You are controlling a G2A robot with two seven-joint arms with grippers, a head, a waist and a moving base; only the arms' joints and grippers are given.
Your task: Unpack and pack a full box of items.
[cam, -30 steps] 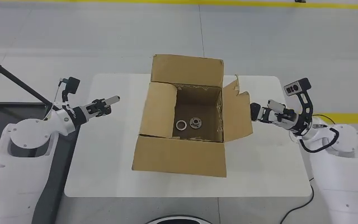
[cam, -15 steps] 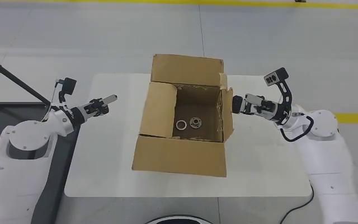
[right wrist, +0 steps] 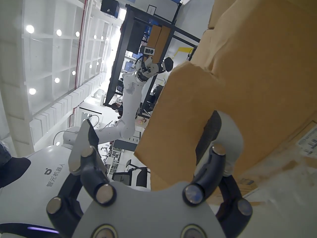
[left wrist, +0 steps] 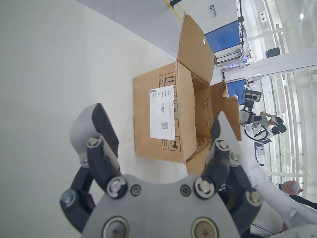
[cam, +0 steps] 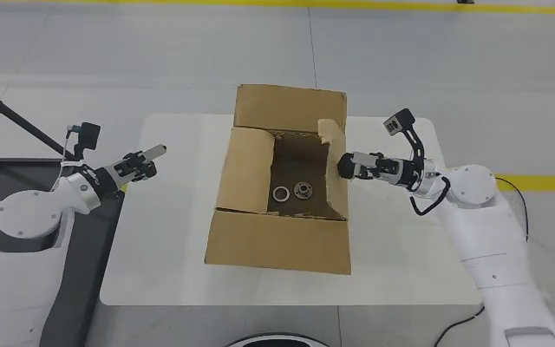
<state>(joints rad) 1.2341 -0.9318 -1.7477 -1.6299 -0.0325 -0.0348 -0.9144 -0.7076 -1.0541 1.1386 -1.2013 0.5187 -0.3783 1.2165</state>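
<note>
Box point(cam: 277, 241) sits mid-counter point(cam: 160, 252), top open; two rings point(cam: 281, 193) lie on its floor, so judged near-empty. Right claw point(cam: 344, 165) at 3 o'clock of box, fingers spread, against the outside of the right flap point(cam: 336, 198), which stands tipped inward; probably steering it. Left claw point(cam: 154, 152) at 9 o'clock, agape, holding nothing, well apart; likely kept out of the way.

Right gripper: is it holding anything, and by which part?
Nothing is gripped. The right gripper has its jaws open against the outside of the cardboard flap, not clamped on it.
</note>
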